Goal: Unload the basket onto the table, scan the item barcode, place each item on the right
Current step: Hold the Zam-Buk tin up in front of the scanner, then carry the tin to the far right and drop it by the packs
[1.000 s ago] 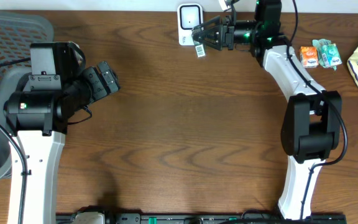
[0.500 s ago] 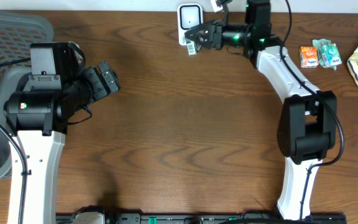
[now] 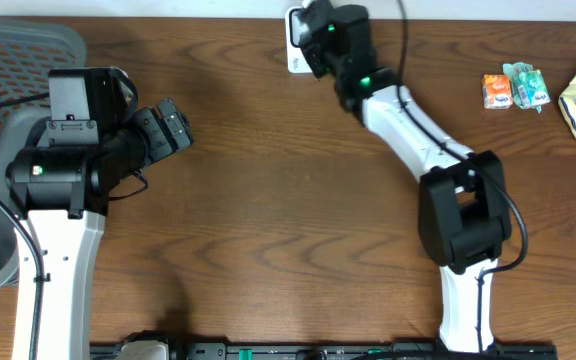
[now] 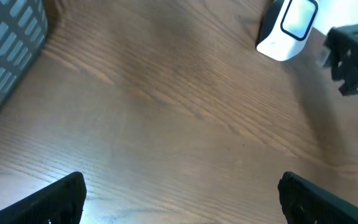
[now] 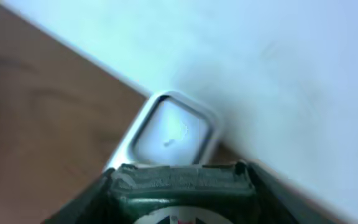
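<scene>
Packet [image 5: 182,185] in half-open grip of right pincer [image 3: 315,36]

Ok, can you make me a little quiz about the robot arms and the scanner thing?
1. True or false: the left gripper is open and holds nothing.
2. Pick one. Where does the right gripper hold the item?
A. right at the scanner
B. far from it, low in the overhead picture
C. beside the left gripper
3. Fill in the word: the grey basket sits on the robot's ____ side.

Key: 1 true; 2 A; 3 left.
</scene>
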`<state>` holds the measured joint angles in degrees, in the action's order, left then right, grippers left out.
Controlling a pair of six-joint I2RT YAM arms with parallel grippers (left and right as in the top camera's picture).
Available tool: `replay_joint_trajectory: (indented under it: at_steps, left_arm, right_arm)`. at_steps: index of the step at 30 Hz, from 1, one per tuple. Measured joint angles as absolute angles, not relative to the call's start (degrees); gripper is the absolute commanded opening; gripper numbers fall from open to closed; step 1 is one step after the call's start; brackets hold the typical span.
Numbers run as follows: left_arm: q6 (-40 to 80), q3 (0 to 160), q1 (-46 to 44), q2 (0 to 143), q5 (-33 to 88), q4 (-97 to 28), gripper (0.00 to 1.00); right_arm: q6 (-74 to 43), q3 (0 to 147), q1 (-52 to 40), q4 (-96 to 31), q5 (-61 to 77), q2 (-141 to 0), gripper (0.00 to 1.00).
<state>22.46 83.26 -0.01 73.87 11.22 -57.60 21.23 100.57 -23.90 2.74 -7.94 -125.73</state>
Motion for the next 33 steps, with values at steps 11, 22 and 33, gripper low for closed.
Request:
replay_joint_trajectory:
  at_steps: [11, 22, 33]
  left_arm:
    - [22.46, 83.26, -0.01, 73.87, 11.22, -57.65, 0.98]
    - [22.46, 83.26, -0.01, 73.87, 11.22, -57.65, 0.98]
    - [22.46, 83.26, -0.01, 73.87, 11.22, -57.67, 0.98]
  right_arm:
    - [37.32, 100.68, -24.75, 25.61, -19.70, -130.63, 0.51]
    - [38.00, 100.66, -24.77, 34.00, -19.07, -138.39, 0.51]
    - [32.29, 100.66, -25.02, 32.45, -16.75, -138.39, 0.52]
